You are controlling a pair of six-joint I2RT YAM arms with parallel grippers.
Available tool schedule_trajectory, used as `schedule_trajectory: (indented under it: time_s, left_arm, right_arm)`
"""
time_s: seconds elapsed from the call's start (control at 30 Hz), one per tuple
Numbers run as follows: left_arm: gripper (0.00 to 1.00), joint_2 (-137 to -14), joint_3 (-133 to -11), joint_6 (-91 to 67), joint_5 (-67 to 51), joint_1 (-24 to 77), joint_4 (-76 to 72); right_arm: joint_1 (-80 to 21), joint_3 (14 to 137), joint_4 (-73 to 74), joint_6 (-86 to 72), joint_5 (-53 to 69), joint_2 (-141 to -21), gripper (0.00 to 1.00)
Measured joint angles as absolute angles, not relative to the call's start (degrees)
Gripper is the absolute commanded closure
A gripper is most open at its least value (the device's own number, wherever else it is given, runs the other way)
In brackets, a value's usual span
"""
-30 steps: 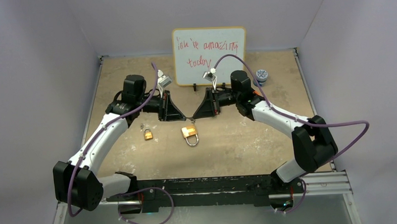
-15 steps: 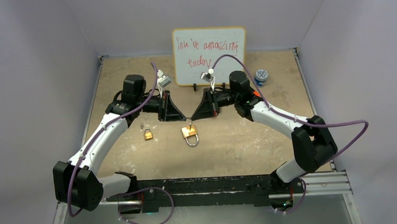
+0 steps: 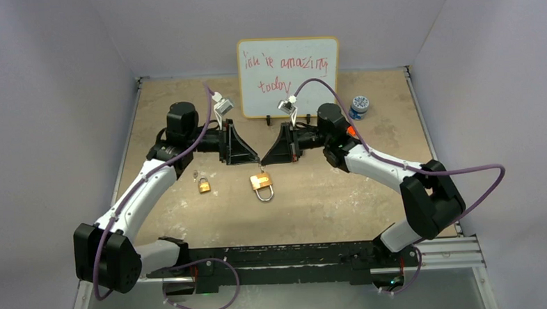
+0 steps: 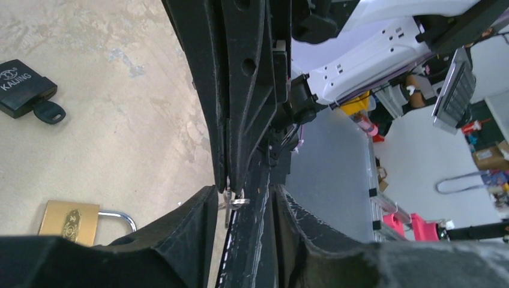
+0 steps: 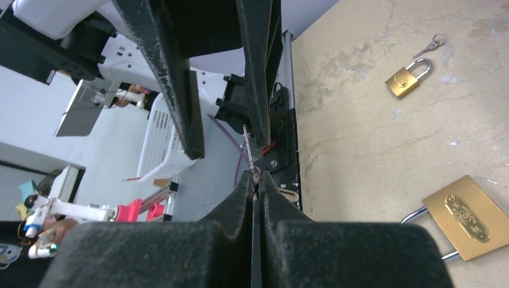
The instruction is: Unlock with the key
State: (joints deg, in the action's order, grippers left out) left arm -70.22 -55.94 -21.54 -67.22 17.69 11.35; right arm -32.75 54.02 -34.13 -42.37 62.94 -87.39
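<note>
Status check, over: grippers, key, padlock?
Right gripper shut on key, in the air. Left gripper open, tips meeting the right's. Larger brass padlock flat on table, no key in it. Nothing in the way.

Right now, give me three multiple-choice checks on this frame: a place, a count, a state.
1. The larger padlock lies: A on a shelf; B on the table, close by the right gripper; C inside a box.
2. Brass padlocks in the top view: A one; B two; C four.
3. The right gripper is: A wide open; B shut on a padlock; C shut on the key.
Answers: B, it lies flat on the tabletop by the tips. B, a smaller padlock lies to its left. C, it pinches the key.
</note>
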Motion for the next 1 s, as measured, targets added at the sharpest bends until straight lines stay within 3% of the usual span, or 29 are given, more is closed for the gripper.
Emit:
schedule_trajectory:
  time_s: [0.17,0.33,0.43,0.67,0.83,1.0]
  left_arm:
    - [0.57,-68.0,-49.7,-31.6,-64.6,17.7,-1.3]
    - [0.68,-67.2,-46.4,-38.2,-62.8,17.7,-9.2]
    - [0.74,-67.0,-46.1,-39.9,-61.9,17.7,-10.9]
    - [0.73,-66.1,-46.1,-40.9,-60.1,17.7,-12.6]
    - [0.82,-65.8,-45.8,-40.9,-58.9,17.7,-12.4]
    - [0.77,-65.5,-45.0,-40.9,-58.3,17.7,-12.2]
  right_arm:
    - [-32.9,51.3,-42.3,-48.5,59.3,-87.4,1.0]
    - [-32.9,51.1,-47.1,-51.7,57.6,-87.4,1.0]
    - [-32.9,51.0,-48.2,-52.5,56.8,-87.4,1.0]
    - [-32.9,49.9,-49.7,-53.2,56.2,-87.4,1.0]
    - [-32.9,49.1,-49.7,-53.5,56.0,-87.3,1.0]
    - [-33.0,48.3,-50.1,-53.6,54.7,-86.8,1.0]
